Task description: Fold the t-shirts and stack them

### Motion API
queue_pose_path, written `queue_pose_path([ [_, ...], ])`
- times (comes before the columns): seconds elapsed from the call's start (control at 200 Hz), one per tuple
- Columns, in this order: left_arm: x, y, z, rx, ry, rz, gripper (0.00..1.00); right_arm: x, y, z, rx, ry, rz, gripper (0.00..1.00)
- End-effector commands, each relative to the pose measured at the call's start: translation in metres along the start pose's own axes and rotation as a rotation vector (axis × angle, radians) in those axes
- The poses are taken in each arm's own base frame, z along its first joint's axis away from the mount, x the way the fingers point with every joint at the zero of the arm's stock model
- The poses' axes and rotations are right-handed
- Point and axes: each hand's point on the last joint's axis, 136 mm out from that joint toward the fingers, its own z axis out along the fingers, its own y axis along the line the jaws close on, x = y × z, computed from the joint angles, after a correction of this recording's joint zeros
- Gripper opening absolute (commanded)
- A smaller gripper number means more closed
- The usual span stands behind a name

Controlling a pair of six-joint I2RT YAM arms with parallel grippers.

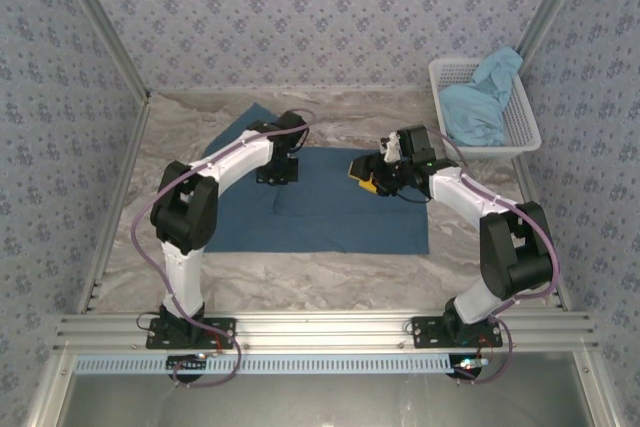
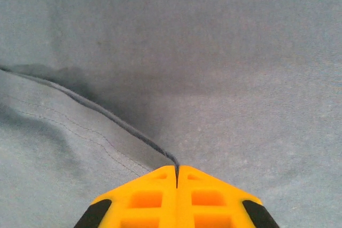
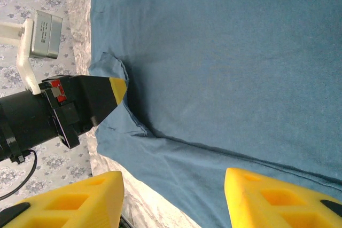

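The darker teal-blue t-shirt (image 1: 340, 217) lies spread flat on the marble table, a sleeve pointing to the back left. My left gripper (image 1: 276, 173) is held a little above it, shut on a thin fold of its hem (image 2: 177, 170); the cloth (image 2: 224, 68) spreads smooth beyond the fingers. In the right wrist view the left gripper's yellow tip (image 3: 118, 86) pinches a raised bit of that shirt (image 3: 224, 52). My right gripper (image 1: 368, 175) hovers above the shirt's back edge, open (image 3: 173, 196), with nothing between its fingers. The lighter sky-blue t-shirt (image 1: 480, 102) lies crumpled in the basket.
A white mesh basket (image 1: 525, 127) stands at the back right corner. Patterned walls enclose the table on three sides. Bare marble (image 1: 330, 267) shows between the shirt and the arm bases, and a strip (image 3: 139, 206) beside the shirt's edge.
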Motion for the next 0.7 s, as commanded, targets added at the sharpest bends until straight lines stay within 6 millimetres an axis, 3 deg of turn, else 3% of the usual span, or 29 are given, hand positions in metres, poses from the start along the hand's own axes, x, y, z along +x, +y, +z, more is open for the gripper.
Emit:
queue_pose_path([
  [0.0, 0.000, -0.013, -0.003, 0.039, -0.010, 0.043, 0.00, -0.004, 0.007, -0.001, -0.017, 0.005, -0.002, 0.55],
  [0.12, 0.005, -0.011, 0.003, 0.023, 0.010, 0.050, 0.00, -0.002, 0.006, -0.001, -0.012, 0.010, 0.004, 0.55],
  [0.16, 0.006, -0.012, 0.003, 0.030, 0.012, 0.057, 0.06, -0.002, 0.004, -0.001, -0.006, 0.014, 0.008, 0.55],
  [0.22, 0.006, -0.012, 0.002, 0.034, 0.011, 0.063, 0.23, 0.000, 0.003, -0.001, 0.000, 0.022, 0.012, 0.55],
  [0.285, 0.007, -0.008, -0.002, 0.018, 0.006, 0.069, 0.52, 0.002, 0.002, -0.003, 0.007, 0.024, 0.016, 0.55],
  [0.385, 0.005, 0.005, -0.014, -0.003, -0.025, 0.044, 0.66, 0.004, -0.004, -0.007, 0.030, 0.026, 0.017, 0.55],
  [0.555, 0.010, 0.058, -0.035, 0.014, -0.036, -0.221, 0.63, 0.011, -0.023, -0.021, 0.125, 0.028, 0.022, 0.53],
  [0.695, 0.030, 0.103, -0.019, 0.092, 0.047, -0.502, 0.46, 0.031, -0.051, -0.031, 0.239, 0.080, 0.062, 0.47],
])
